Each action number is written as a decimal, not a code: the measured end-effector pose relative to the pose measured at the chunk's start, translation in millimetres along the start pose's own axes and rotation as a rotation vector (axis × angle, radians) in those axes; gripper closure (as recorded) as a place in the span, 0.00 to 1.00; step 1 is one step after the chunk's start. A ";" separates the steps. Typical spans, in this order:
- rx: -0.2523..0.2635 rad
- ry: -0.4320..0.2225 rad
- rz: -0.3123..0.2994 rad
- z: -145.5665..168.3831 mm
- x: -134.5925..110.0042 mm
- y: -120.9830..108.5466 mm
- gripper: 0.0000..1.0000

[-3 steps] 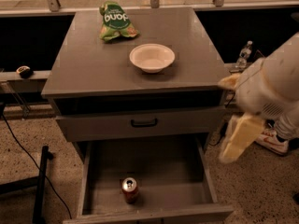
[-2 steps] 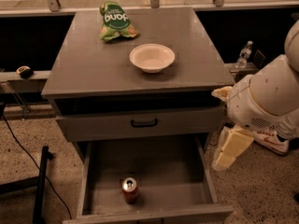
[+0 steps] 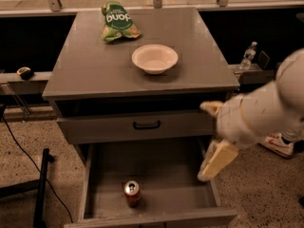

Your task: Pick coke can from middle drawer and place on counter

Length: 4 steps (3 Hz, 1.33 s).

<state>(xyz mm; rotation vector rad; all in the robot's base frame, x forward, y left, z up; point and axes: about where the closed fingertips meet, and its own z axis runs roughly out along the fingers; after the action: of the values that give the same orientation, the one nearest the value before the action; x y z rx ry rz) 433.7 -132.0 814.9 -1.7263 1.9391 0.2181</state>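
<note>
The coke can (image 3: pixel 132 193) stands upright on the floor of the open middle drawer (image 3: pixel 164 163), near its front left. The counter (image 3: pixel 90 65) is the grey cabinet top above it. My gripper (image 3: pixel 205 143) hangs from the white arm at the right, over the drawer's right wall. It sits to the right of the can and higher, well apart from it. Its two cream fingers (image 3: pixel 216 161) are spread apart and hold nothing.
A white bowl (image 3: pixel 155 58) and a green chip bag (image 3: pixel 118 20) lie on the counter. A shut drawer front with a black handle (image 3: pixel 146 125) sits above the open drawer. A clear water bottle (image 3: pixel 247 56) stands on a ledge at the right. A black cable and stand are at the left.
My arm and gripper have moved left and down, from beside the cabinet to over the open drawer's right edge. The can has not moved.
</note>
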 end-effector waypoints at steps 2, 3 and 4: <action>0.008 -0.350 -0.075 107.8 -16.3 9.0 0.00; 0.024 -0.369 -0.150 112.3 -18.1 9.8 0.00; 0.015 -0.478 -0.060 171.1 -22.3 28.1 0.00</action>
<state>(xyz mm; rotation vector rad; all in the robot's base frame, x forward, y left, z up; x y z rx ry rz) 455.2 -30.0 674.5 -1.5454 1.5341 0.5390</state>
